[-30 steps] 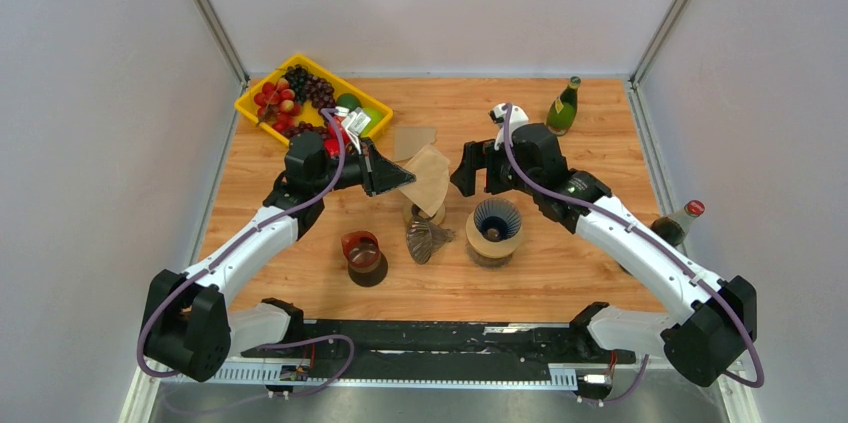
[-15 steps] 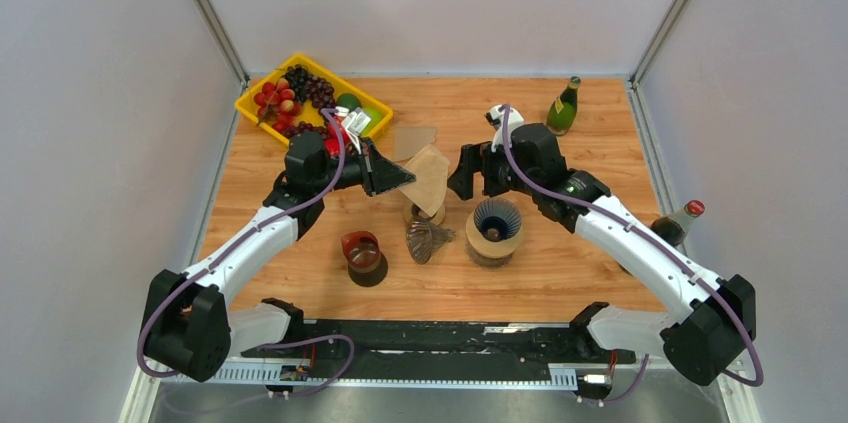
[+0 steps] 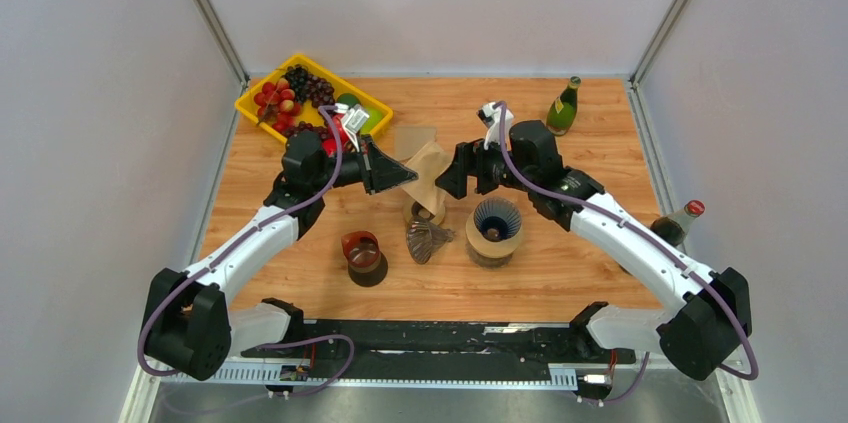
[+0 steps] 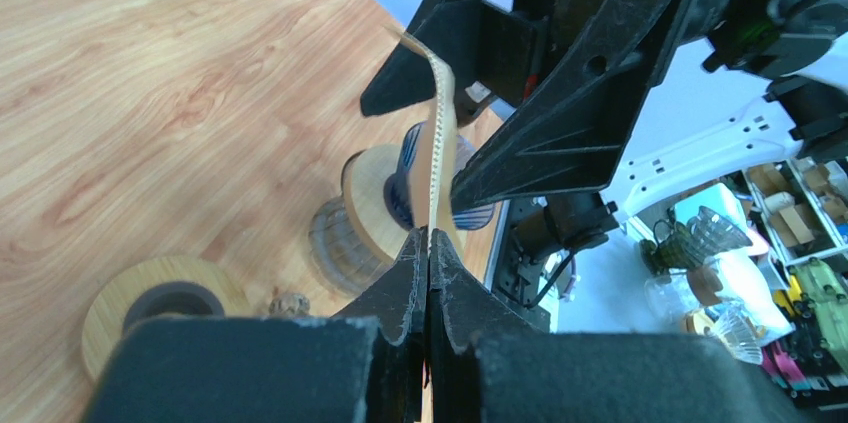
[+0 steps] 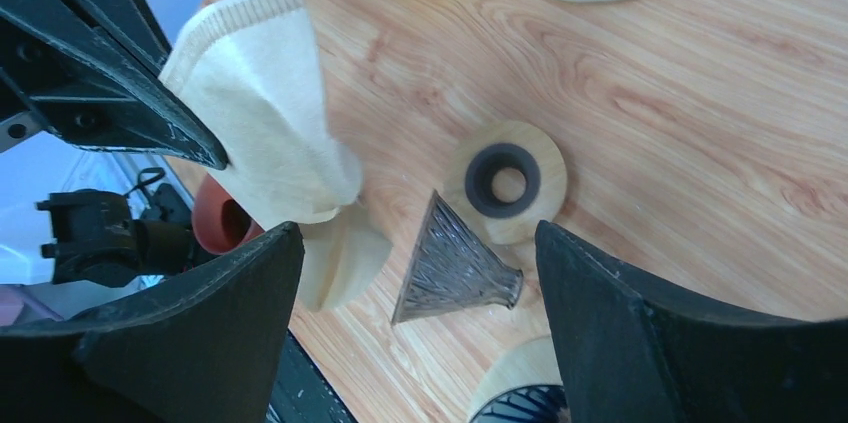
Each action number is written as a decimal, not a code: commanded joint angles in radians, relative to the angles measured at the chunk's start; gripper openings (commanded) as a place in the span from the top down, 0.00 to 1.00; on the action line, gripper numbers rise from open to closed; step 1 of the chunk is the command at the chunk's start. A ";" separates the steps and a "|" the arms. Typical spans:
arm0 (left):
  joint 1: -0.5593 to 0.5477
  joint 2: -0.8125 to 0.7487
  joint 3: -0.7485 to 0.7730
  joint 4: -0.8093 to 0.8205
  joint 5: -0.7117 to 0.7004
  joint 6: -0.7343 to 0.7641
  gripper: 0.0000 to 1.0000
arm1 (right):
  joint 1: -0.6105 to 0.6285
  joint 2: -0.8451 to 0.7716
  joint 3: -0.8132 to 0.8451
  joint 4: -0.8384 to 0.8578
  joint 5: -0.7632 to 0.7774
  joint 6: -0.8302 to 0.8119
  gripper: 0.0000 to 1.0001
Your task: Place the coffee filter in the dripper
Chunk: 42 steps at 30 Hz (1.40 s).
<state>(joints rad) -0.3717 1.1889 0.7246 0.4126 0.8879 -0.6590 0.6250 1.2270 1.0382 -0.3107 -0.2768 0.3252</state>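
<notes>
My left gripper is shut on a tan paper coffee filter and holds it in the air above the table's middle. The filter shows edge-on in the left wrist view and broadside in the right wrist view. My right gripper is open and empty; its jaws stand wide apart right next to the filter's free side. A blue ribbed dripper stands upright on a wooden base, to the right and nearer. A clear glass cone dripper lies on its side.
A wooden ring stand sits under the filter. A red cup stands front left. A second filter lies flat behind. A yellow fruit tray is back left, a green bottle back right, a cola bottle at the right edge.
My right gripper has moved left, up to the held filter. My left gripper has stayed in place with the filter.
</notes>
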 commanded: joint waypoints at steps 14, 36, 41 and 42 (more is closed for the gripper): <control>0.000 -0.026 -0.035 0.227 0.065 -0.117 1.00 | -0.007 -0.090 -0.108 0.314 -0.109 0.075 0.15; -0.001 -0.046 -0.023 0.146 0.036 -0.071 1.00 | -0.056 -0.168 -0.099 0.072 0.045 0.028 0.12; -0.001 -0.043 -0.024 0.146 0.036 -0.072 1.00 | -0.055 -0.157 -0.093 0.085 -0.006 0.028 0.12; -0.001 -0.042 -0.025 0.146 0.037 -0.073 1.00 | -0.056 -0.155 -0.093 0.088 -0.009 0.027 0.12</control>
<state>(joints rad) -0.3717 1.1709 0.6891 0.5423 0.9234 -0.7532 0.5724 1.0729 0.9024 -0.2462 -0.2253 0.3656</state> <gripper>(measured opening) 0.008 0.877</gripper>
